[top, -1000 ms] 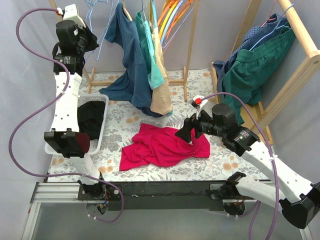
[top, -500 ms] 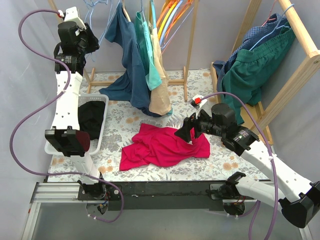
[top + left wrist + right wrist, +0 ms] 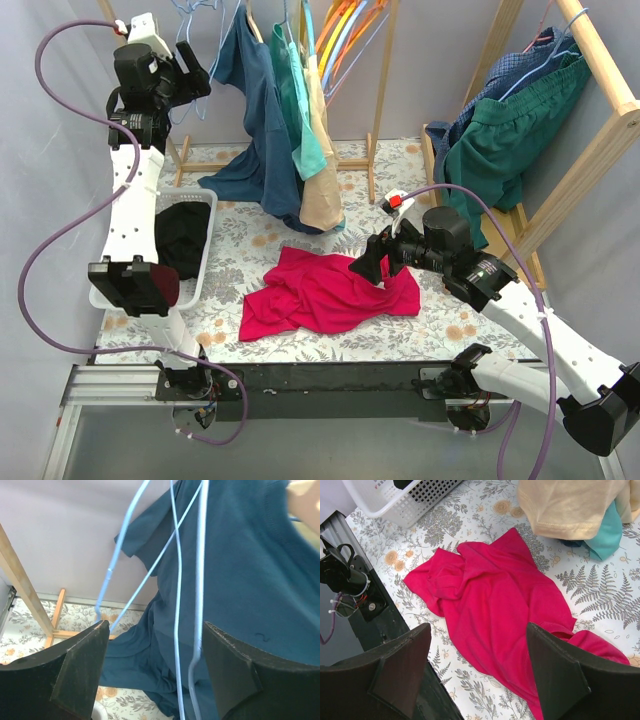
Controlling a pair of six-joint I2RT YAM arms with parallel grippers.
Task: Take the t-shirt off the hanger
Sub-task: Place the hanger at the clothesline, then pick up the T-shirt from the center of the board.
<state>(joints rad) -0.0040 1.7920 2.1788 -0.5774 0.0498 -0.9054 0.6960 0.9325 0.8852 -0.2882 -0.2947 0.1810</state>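
We count three shirts (image 3: 305, 130) hanging on the back rack (image 3: 378, 100), the navy t-shirt (image 3: 262, 120) soft and limp, best pinched at a shoulder, one red t-shirt (image 3: 495, 605) loose on the table (image 3: 450, 330), two claws: left gripper (image 3: 155, 627) open astride blue hanger wires (image 3: 200, 580), right gripper (image 3: 479, 630) open over the red

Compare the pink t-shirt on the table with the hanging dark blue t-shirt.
The pink t-shirt lies crumpled on the table; the dark blue t-shirt hangs vertically, its lower end reaching the table. The pink t-shirt is clear of any hanger; light blue hanger wires cross in front of the dark blue t-shirt. The pink one lies below the right gripper, the blue one faces the left gripper. Both are plain, single-colour.
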